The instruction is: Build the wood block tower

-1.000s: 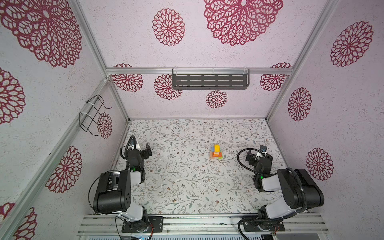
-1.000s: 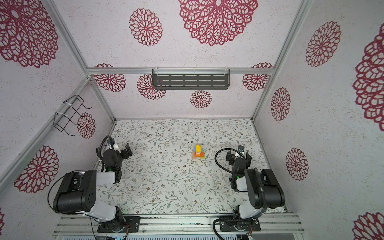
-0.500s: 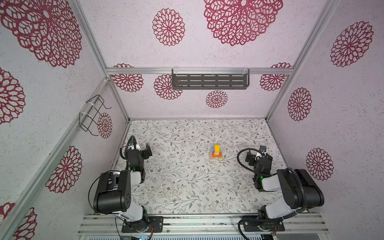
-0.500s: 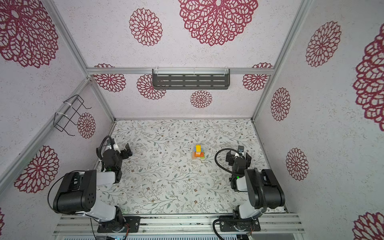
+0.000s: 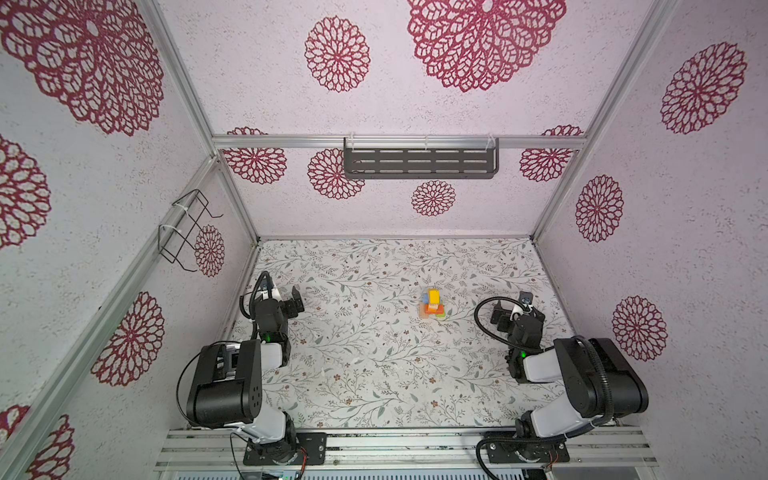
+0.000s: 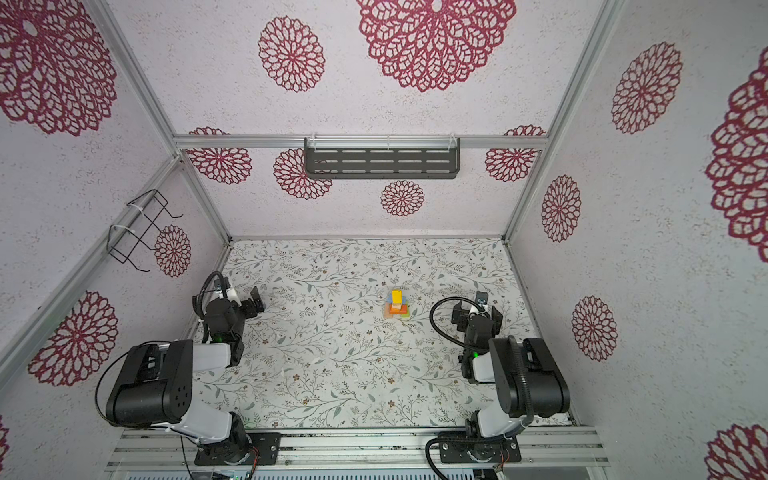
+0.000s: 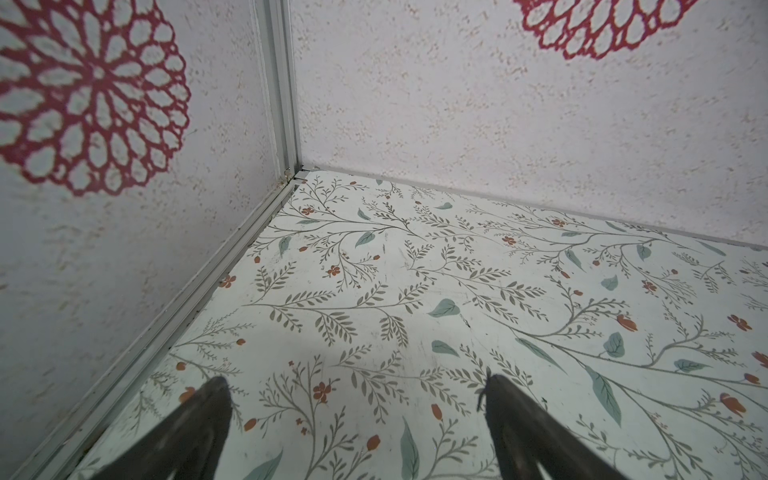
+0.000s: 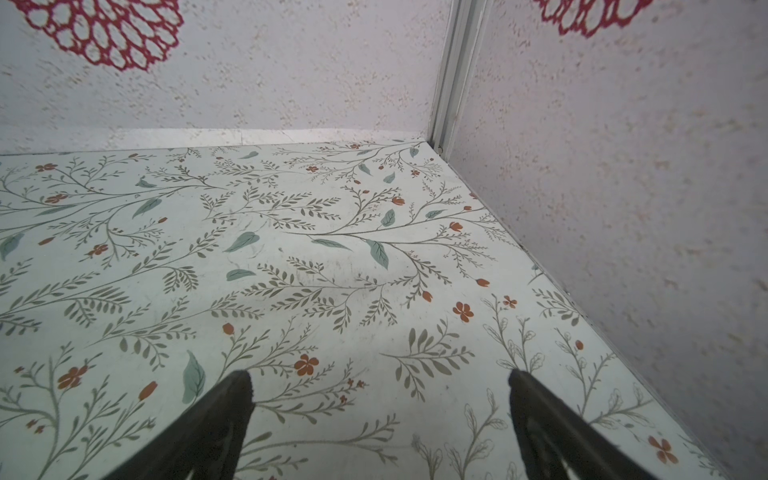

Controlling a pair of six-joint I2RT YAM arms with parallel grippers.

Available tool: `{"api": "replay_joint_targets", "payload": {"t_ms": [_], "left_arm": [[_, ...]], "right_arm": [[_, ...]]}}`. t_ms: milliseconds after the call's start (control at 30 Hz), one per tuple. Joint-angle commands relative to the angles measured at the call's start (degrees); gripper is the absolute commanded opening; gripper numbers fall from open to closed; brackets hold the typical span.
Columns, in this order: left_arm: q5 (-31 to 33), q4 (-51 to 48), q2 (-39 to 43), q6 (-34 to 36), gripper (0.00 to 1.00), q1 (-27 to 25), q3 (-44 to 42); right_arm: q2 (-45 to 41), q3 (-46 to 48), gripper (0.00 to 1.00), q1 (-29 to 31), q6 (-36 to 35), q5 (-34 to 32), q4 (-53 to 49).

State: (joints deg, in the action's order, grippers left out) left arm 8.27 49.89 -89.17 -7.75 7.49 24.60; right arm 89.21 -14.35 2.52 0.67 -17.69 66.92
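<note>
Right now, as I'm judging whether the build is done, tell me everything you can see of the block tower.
The tower is a small stack of painted wooden blocks, upright, right of the middle of the floral table. A yellow block tops it; orange and blue show beneath, with tan and lime at the base. It stands free: only the table touches it.

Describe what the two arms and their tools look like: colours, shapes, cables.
Both arms match: the left arm and right arm have bulky black joint housings and pale grey links. A black cable loops beside each, and a green light glows near each wrist. The left tool and right tool have dark tapering fingers.
</note>
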Motion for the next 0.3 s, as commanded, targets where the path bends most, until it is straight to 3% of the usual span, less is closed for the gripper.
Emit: {"api": "replay_joint_targets", "payload": {"t_ms": [0, 267], "left_arm": [[0.1, -0.2, 0.1, 0.3, 0.97, -0.2, -0.2], [0.1, -0.2, 0.1, 0.3, 0.97, -0.1, -0.1]], "right_arm": [[-1.0, -0.4, 0.99, 0.1, 1.1, 0.8, 1.8], [-1.1, -0.3, 0.99, 0.1, 1.2, 0.9, 1.8]]}}
